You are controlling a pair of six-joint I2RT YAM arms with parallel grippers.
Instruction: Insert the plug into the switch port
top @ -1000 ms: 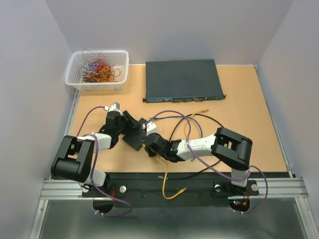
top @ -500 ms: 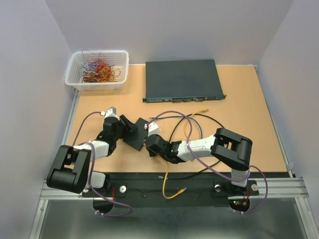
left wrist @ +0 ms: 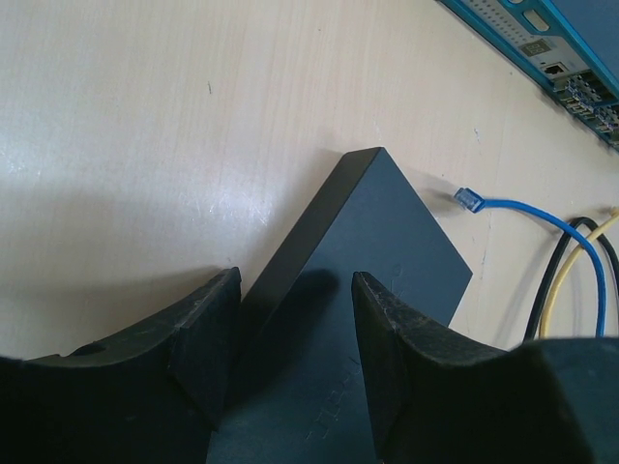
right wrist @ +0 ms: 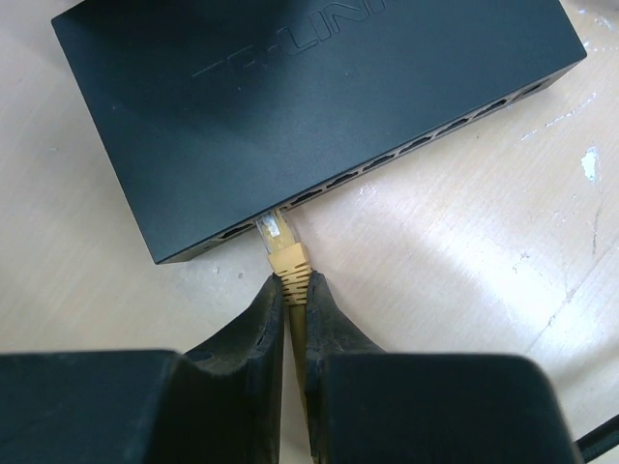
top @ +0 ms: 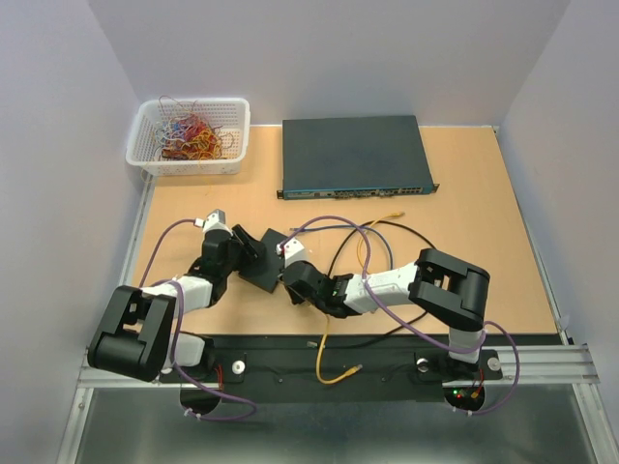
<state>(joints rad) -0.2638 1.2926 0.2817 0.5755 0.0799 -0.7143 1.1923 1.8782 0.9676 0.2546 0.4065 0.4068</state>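
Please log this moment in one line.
left hand straddles small flat black box; right hand shut on yellow plug; plug tip at port

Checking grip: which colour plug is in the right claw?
The yellow plug, pinched in the right claw, tip at the switch ports; the blue plug lies loose.

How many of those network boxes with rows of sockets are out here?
2. A small black switch lies near the front, left of centre; a much larger grey-blue rack switch sits at the far edge, right of the white basket. None seems hidden.
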